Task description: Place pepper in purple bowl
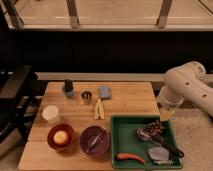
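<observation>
Orange-red pepper (131,158) lies L–R along green tray's (127,137) near edge, nearer + slightly left of gripper (151,132) over tray's far half; grip state: can't tell. Purple bowl (95,140) sits just left of tray.

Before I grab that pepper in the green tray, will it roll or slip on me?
The pepper is slim and slightly curved, so it probably rocks rather than rolls far. It looks small, likely light. The claw hangs by the green tray's far right corner.
</observation>
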Tool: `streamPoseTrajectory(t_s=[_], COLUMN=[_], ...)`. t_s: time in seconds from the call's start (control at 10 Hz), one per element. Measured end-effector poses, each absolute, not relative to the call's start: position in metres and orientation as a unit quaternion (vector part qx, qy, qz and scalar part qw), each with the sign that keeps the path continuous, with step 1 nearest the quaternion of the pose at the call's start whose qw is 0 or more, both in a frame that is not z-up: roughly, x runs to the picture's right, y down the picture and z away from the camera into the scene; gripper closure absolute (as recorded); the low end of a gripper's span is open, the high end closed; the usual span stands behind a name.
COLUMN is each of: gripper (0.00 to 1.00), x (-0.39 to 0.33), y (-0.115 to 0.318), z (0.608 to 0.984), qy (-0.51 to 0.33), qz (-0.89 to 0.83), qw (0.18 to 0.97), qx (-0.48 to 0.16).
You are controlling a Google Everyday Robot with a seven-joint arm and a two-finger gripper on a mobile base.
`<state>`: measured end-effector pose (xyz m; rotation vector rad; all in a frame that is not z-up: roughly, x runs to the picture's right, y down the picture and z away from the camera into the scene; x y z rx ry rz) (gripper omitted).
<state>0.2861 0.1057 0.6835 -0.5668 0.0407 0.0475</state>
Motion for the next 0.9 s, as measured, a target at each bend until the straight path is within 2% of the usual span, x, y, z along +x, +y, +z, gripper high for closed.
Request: streamPoseTrajectory(t_s=[0.5, 0.9], gripper=[0.35, 0.35], x=[0.253, 0.237], y=[0.119, 0.135], z=[0.684, 0.689], qy=[0.002, -0.038], qz=[-0.116, -0.105], qw=[0.950, 0.944], qx=[-0.289, -0.310])
